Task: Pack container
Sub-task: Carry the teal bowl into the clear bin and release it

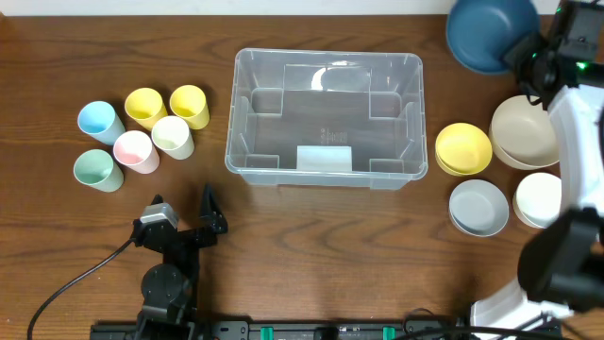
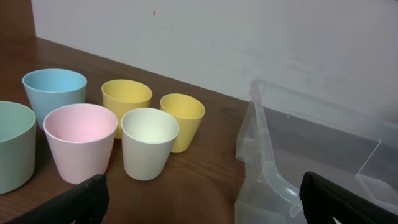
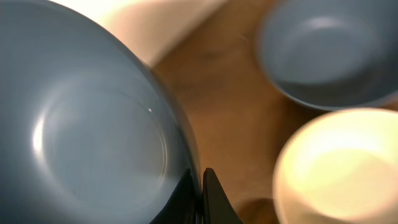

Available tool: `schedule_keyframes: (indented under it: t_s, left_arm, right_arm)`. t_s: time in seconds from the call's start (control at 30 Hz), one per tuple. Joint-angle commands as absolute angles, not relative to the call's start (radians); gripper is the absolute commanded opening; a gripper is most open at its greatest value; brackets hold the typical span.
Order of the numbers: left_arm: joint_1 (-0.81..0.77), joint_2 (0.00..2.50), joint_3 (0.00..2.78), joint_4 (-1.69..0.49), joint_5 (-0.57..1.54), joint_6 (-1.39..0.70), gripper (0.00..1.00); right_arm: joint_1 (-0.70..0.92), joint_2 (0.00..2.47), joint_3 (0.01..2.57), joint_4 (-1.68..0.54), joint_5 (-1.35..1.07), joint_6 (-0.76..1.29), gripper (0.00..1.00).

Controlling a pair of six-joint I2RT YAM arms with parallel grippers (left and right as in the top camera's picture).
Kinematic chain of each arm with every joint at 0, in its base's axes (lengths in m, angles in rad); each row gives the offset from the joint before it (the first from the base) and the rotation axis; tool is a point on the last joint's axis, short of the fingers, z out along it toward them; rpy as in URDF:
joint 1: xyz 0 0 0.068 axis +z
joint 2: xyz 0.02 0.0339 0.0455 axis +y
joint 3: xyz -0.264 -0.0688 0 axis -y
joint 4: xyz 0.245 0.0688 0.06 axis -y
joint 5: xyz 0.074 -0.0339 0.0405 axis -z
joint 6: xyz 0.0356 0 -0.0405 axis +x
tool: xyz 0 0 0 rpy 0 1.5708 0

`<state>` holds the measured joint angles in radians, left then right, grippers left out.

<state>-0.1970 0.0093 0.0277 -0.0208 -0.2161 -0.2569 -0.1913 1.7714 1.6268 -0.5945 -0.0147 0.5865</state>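
Note:
The clear container (image 1: 326, 118) stands in the middle of the table with nothing in it; the left wrist view shows its near corner (image 2: 267, 168). My right gripper (image 1: 521, 55) is at the back right, shut on the rim of a dark blue bowl (image 1: 489, 33). In the right wrist view the two fingertips pinch that bowl (image 3: 93, 124) at its edge, at my right gripper (image 3: 200, 186). My left gripper (image 1: 182, 203) hovers above the table at the front left, open and holding nothing. Its fingers (image 2: 81, 199) stand wide apart in the left wrist view.
Several cups cluster at the left: blue (image 1: 99, 121), two yellow (image 1: 144, 107), cream (image 1: 173, 136), pink (image 1: 135, 150) and green (image 1: 97, 170). Right of the container sit a yellow bowl (image 1: 463, 148), a beige bowl (image 1: 524, 130), a grey bowl (image 1: 478, 207) and a white bowl (image 1: 538, 198).

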Motion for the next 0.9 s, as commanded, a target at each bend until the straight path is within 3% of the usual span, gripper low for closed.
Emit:
schedule_keyframes:
  t_s: [0.0, 0.23, 0.5, 0.87]
  left_arm:
    - [-0.192, 0.004, 0.004, -0.051, -0.228, -0.241, 0.98]
    - [-0.192, 0.004, 0.004, -0.051, -0.227, -0.241, 0.98]
    - [-0.192, 0.004, 0.004, -0.051, -0.228, -0.241, 0.98]
    - [-0.192, 0.004, 0.004, -0.051, -0.228, -0.241, 0.98]
  right_arm:
    - [-0.115, 1.678, 1.659, -0.613, -0.127, 0.526, 0.01]
    - [0.072, 1.653, 1.654, -0.699, -0.128, 0.483, 0.01]
    - [0.247, 1.717, 1.629, -0.788, 0.033, 0.481, 0.01]
    - [0.293, 1.856, 1.626, -0.844, 0.162, 0.481, 0.01]
